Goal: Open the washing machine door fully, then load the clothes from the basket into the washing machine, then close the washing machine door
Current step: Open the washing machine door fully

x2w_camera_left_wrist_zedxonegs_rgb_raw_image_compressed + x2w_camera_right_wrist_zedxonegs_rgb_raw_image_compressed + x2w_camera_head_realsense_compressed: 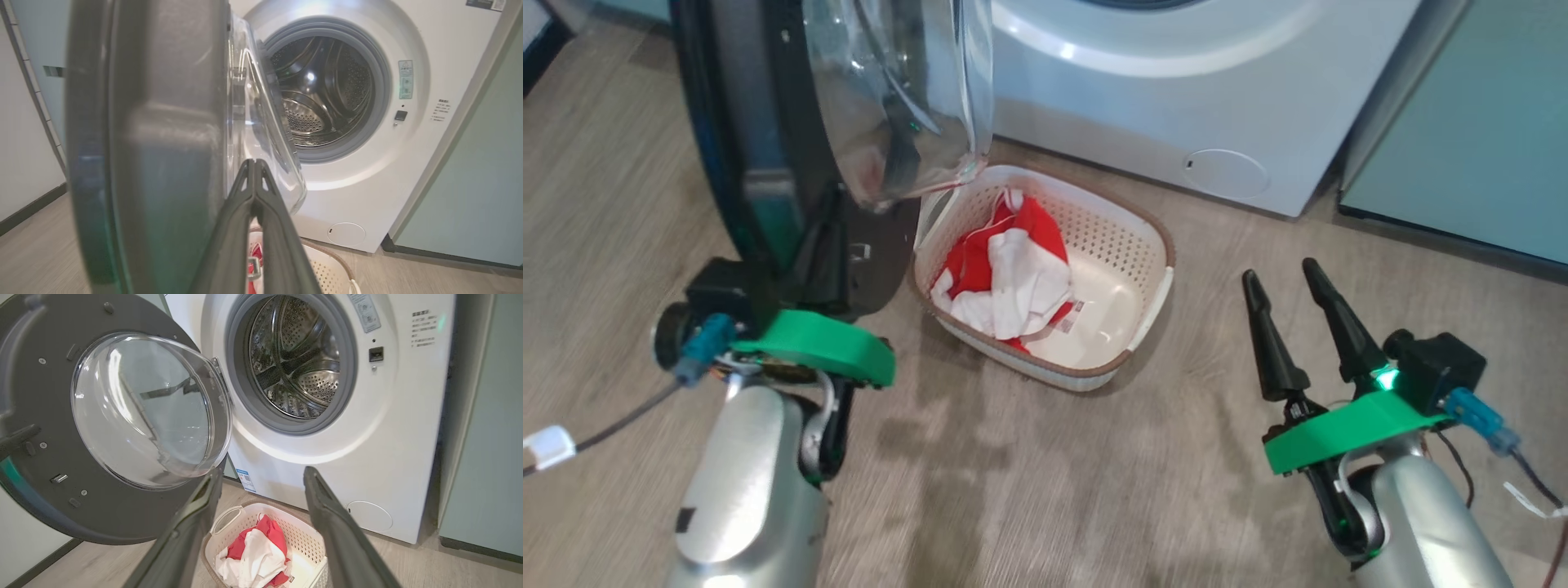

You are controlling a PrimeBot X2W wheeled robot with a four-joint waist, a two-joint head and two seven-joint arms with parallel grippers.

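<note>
Washing machine door (139,408), large and round, wide glossy black rim around a clear domed glass bowl: stands swung out from the opening, hinged on the left side of the white front-loading washing machine (367,437). Its inner face and bowl turn toward the right wrist camera. In the head view it is seen nearly edge-on. Opening uncovered: perforated steel drum (298,359) and grey rubber gasket (381,85) both exposed.

Cream-white perforated plastic basket (1119,237), brown woven-look rim, sits on the grey wood-look floor (1029,490) just in front of the machine, left of the small round white flap (1225,173). In the head view the door's bowl overhangs the basket's far left corner. Soft bundle of bright red and white clothes (1013,269) lies inside, heaped along the basket's left wall from the far left corner to the near edge. A small label sticker (1072,314) shows on the basket's floor just right of the bundle.

Left gripper (254,163): two long dark fingers pressed together at the tips, nothing seen between them. They rise beside the door's edge, in front of the bowl. Contact with the door: cannot tell.

Right gripper (1282,276): jaws apart, empty, over the floor to the right of the basket and apart from it, fingers pointing toward the machine.

Pale green cabinet (1470,122) stands against the machine's right side.
</note>
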